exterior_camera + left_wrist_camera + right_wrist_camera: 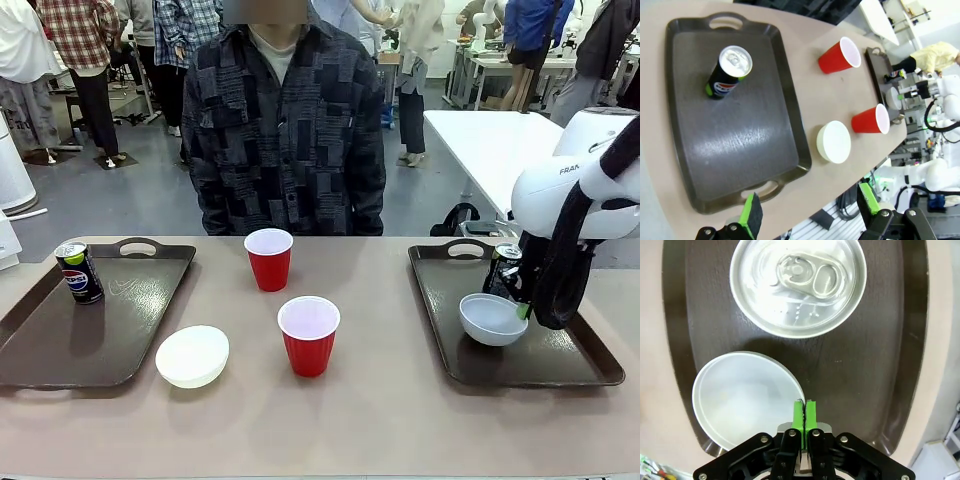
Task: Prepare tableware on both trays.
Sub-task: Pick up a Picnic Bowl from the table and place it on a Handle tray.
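Note:
My right gripper (804, 410) is shut on the rim of the pale grey-blue bowl (745, 395), which rests on the right tray (865, 365) beside the black can (797, 285). From the front, that gripper (522, 308) hangs over the bowl (490, 320) in front of the can (503, 268). The Pepsi can (79, 272) stands on the left tray (60, 350). A white bowl (192, 356) and two red cups (269, 259) (309, 336) sit on the table between the trays. My left gripper (809, 207) is open, high up off the near end of the left tray (740, 150) and holding nothing.
A person (285, 130) stands at the far side of the table, hands out of sight. The right tray (560, 370) has bare room in front of the bowl. The left tray is bare apart from the Pepsi can (729, 71).

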Available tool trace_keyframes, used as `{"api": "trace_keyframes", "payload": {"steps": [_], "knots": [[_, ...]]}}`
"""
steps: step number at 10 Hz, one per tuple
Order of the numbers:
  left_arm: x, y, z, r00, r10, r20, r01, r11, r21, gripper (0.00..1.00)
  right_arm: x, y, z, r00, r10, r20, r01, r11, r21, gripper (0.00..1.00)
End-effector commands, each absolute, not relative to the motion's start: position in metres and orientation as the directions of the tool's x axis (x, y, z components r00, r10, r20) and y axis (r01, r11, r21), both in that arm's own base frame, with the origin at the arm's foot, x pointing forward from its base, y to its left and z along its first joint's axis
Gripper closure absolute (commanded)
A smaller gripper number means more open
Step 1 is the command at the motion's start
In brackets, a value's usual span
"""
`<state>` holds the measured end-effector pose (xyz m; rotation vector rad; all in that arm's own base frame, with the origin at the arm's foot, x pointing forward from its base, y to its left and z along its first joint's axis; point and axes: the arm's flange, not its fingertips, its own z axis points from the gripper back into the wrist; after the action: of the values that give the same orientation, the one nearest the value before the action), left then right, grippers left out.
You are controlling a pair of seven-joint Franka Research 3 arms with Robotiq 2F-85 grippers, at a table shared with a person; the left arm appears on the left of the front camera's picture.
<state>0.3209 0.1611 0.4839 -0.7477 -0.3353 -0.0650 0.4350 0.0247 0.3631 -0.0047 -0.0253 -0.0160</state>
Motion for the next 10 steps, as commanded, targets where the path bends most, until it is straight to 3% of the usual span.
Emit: {"api": "trace_keyframes", "payload": {"steps": [1, 2, 3, 4, 5, 6, 8, 9, 10], "knots": [[0.321, 0.162, 0.485, 0.941, 0.072, 0.331, 0.178, 0.728, -0.663, 0.00, 0.445, 0.027, 0.358, 0.999, -0.030, 0.015, 0.031, 0.998, -0.061, 0.89], [0.321, 0.162, 0.485, 0.941, 0.072, 0.331, 0.178, 0.728, -0.663, 0.00, 0.445, 0.027, 0.357, 0.999, -0.029, 0.012, 0.030, 0.997, -0.064, 0.41], [0.321, 0.162, 0.485, 0.941, 0.072, 0.331, 0.178, 0.728, -0.663, 0.00, 0.442, 0.029, 0.363, 0.999, -0.023, 0.024, 0.024, 0.997, -0.070, 0.32], [0.321, 0.162, 0.485, 0.941, 0.072, 0.331, 0.178, 0.728, -0.663, 0.00, 0.436, 0.032, 0.373, 0.999, -0.021, 0.035, 0.024, 0.997, -0.073, 0.00], [0.321, 0.162, 0.485, 0.941, 0.072, 0.331, 0.178, 0.728, -0.663, 0.00, 0.429, 0.035, 0.386, 0.999, -0.014, 0.035, 0.017, 0.997, -0.071, 0.13], [0.321, 0.162, 0.485, 0.941, 0.072, 0.331, 0.178, 0.728, -0.663, 0.00, 0.419, 0.040, 0.400, 1.000, 0.009, 0.022, -0.007, 0.998, -0.054, 0.00], [0.321, 0.162, 0.485, 0.941, 0.072, 0.331, 0.178, 0.728, -0.663, 0.00, 0.401, 0.046, 0.429, 0.999, 0.042, 0.010, -0.042, 0.998, -0.044, 0.00], [0.321, 0.162, 0.485, 0.941, 0.072, 0.331, 0.178, 0.728, -0.663, 0.00, 0.394, 0.048, 0.443, 0.998, 0.056, -0.005, -0.056, 0.998, -0.025, 0.24], [0.321, 0.162, 0.485, 0.941, 0.072, 0.331, 0.178, 0.728, -0.663, 0.00, 0.386, 0.049, 0.460, 0.999, 0.049, -0.013, -0.049, 0.999, -0.006, 0.14]]}}
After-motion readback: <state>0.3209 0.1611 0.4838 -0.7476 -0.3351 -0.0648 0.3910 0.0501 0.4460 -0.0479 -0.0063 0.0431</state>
